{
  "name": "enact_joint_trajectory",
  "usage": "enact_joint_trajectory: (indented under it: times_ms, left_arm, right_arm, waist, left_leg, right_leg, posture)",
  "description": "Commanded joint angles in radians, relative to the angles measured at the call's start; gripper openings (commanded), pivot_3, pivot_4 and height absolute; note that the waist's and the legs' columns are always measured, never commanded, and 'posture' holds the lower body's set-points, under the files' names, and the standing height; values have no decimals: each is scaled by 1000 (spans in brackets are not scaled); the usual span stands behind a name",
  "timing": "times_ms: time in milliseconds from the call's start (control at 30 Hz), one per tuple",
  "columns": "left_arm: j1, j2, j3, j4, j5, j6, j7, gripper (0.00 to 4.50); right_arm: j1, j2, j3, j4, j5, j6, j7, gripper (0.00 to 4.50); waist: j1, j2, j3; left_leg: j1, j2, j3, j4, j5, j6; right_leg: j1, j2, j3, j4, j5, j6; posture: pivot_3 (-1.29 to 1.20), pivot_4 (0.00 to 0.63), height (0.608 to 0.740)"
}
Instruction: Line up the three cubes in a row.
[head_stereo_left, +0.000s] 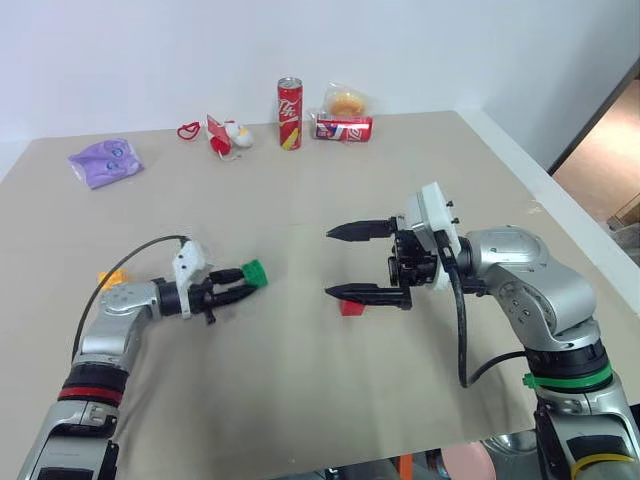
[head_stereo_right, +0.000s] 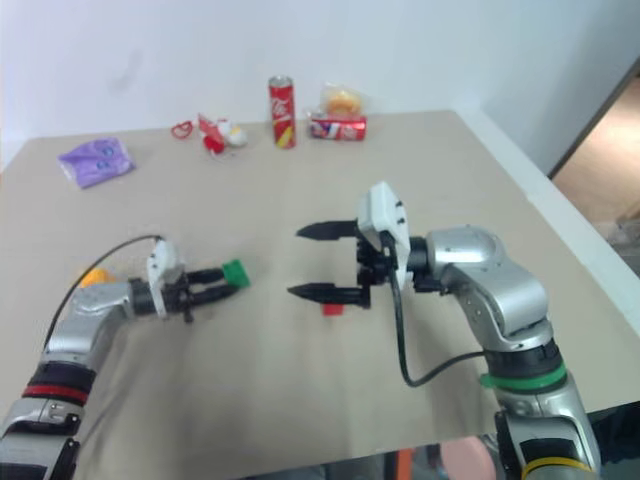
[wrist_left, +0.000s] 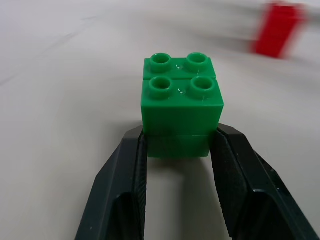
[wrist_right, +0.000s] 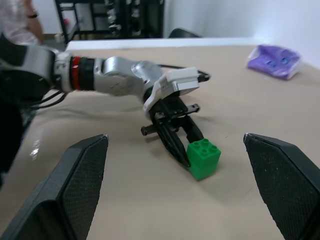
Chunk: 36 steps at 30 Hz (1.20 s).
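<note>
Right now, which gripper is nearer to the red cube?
Right. The right gripper hangs open with its lower finger just over the red cube; the left gripper sits off to the cube's left, shut on the green cube.

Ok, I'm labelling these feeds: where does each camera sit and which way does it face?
Head pair: from the head, down over the table; both arms show.
Left wrist: along the left hand, shut on the green cube.
Right wrist: between the open right hand fingers, toward the left arm.
Shared: every view shows the green cube.

Cubes (head_stereo_left: 254, 272) apart on table (head_stereo_left: 300, 380)
</note>
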<state>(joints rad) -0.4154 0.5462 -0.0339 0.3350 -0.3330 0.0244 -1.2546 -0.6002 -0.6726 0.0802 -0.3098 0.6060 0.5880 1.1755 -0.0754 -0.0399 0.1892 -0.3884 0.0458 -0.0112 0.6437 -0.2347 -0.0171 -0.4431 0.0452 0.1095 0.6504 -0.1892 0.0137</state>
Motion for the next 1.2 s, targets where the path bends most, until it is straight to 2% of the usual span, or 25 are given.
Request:
enact_joint_trajectory:
  times_ms: [33,167,367,533,767,1033,1200]
  left_arm:
    - [-33,13,-25,-24,-8,-49,-98,1267]
    - [-87,-10,-69,27,22,-79,-153,1267]
    - [-154,-48,-125,104,60,-129,-201,1267]
    - [-192,-63,-147,150,81,-150,-229,1267]
    - [-247,-89,-143,259,141,-228,-167,1267]
    - [-189,-98,-154,159,129,-164,-147,1267]
    - [-101,-78,-144,-1,78,-17,-127,1267]
  right_arm:
    - [12,-68,-12,-24,25,5,81,4500]
    - [64,-146,-64,7,73,29,152,4500]
    - [117,-217,-134,82,41,-11,159,4500]
    - [131,-231,-172,135,25,-30,138,4500]
    - [159,-212,-173,110,25,-42,98,4500]
    - [163,-197,-161,99,23,-50,77,4500]
    - [163,-184,-148,99,17,-56,69,4500]
  waist:
    - [0,0,0]
    - [0,0,0]
    - [-4,0,0]
    - [-4,0,0]
    - [-3,0,0]
    - [-3,0,0]
    - [-3,0,0]
  left_leg:
    - [0,0,0,0,0,0]
    - [0,0,0,0,0,0]
    - [0,0,1,2,0,0]
    - [1,0,1,2,0,0]
    - [0,-1,1,2,0,0]
    - [-1,-1,1,6,0,0]
    - [-1,-1,1,6,0,1]
  right_leg:
    - [0,0,0,0,0,0]
    - [0,0,0,0,0,0]
    - [0,0,1,0,1,1]
    - [0,1,1,0,1,1]
    - [0,0,1,0,1,1]
    - [1,0,2,0,2,4]
    - [1,0,2,0,2,4]
  posture:
    - [0,150,740]
    - [0,150,740]
    - [0,150,740]
    - [0,150,740]
    - [0,150,740]
    - [0,150,740]
    - [0,150,740]
